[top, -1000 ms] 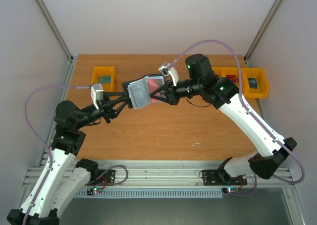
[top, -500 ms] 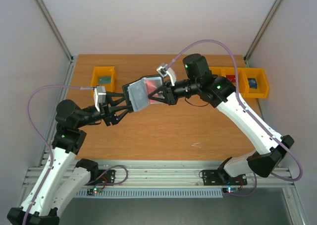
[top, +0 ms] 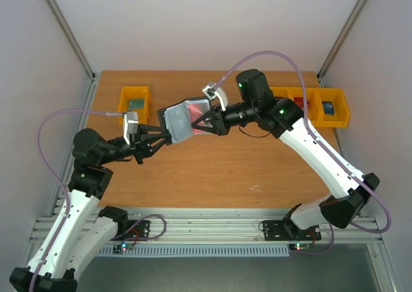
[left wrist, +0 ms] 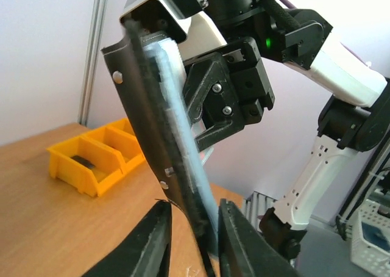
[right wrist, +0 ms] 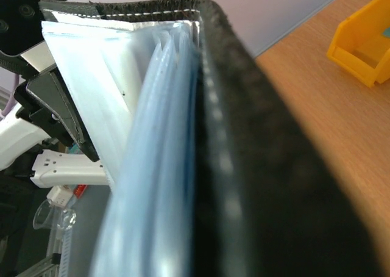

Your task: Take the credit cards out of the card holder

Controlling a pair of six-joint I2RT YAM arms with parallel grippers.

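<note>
The card holder (top: 177, 121) hangs in the air between my two arms, opened, with its blue-grey pockets facing up. A red card (top: 199, 113) shows in it; I cannot make out the dark card. My right gripper (top: 206, 121) is shut on the holder's right side. In the right wrist view the holder (right wrist: 268, 167) fills the frame and hides the fingers. My left gripper (top: 166, 136) straddles the holder's lower left edge. In the left wrist view (left wrist: 195, 208) the holder (left wrist: 152, 124) stands edge-on between the jaws, with a gap at the left finger (left wrist: 152, 243).
A yellow bin (top: 134, 100) holding a dark flat item stands at the back left of the wooden table (top: 212, 170). More yellow bins (top: 335, 109) stand at the back right, behind my right arm. They also show in the left wrist view (left wrist: 91, 161).
The holder has stayed about where it was in the right gripper. The left gripper's jaws have drawn closer around its lower edge.
</note>
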